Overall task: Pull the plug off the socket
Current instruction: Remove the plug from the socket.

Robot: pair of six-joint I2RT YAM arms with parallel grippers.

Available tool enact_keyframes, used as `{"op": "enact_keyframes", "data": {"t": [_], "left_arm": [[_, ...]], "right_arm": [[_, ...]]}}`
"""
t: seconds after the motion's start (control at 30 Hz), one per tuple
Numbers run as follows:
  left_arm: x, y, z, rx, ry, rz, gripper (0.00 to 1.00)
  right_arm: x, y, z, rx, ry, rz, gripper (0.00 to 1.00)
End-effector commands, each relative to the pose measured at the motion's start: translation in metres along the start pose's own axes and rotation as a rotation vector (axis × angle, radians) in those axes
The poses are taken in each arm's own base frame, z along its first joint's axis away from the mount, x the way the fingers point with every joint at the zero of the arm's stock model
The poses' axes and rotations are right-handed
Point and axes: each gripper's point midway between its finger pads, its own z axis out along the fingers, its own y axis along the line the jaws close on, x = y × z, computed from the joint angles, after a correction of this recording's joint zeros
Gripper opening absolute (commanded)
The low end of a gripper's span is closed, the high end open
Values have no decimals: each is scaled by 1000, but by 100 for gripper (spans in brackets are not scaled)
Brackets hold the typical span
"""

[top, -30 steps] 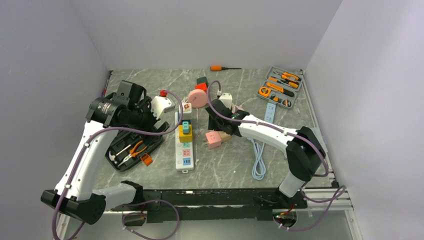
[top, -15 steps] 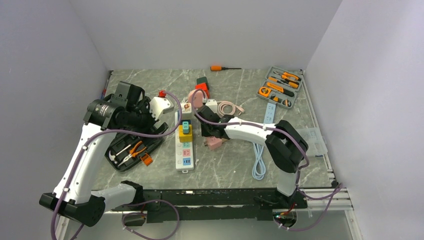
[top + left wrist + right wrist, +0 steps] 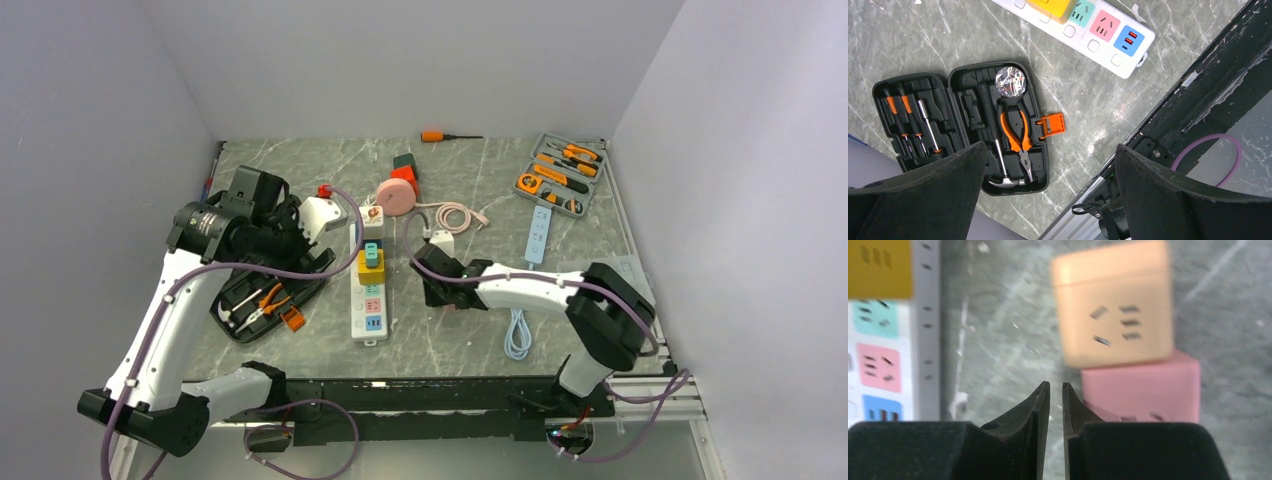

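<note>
Tool case lies left of the power strip; adapter cube right of it.

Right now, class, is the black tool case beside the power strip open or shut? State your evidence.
Open. The black tool case lies spread flat in two halves, its screwdrivers, pliers and hammer all exposed.

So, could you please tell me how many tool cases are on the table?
2: a black case left of the power strip, and a grey case at the far right corner. None seems hidden.
</note>
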Motion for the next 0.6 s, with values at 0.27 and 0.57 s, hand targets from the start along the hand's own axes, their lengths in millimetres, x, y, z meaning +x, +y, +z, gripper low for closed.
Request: {"op": "enact_keyframes", "data": {"t": [0.27, 0.57], "left_arm": [[4, 0, -6, -21, -10, 23, 99], [-4, 0, -14, -32, -56, 59, 99]], "right_arm": [[-25, 3, -80, -182, -133, -64, 68], [-54, -37, -91, -29, -280, -187, 100]]}}
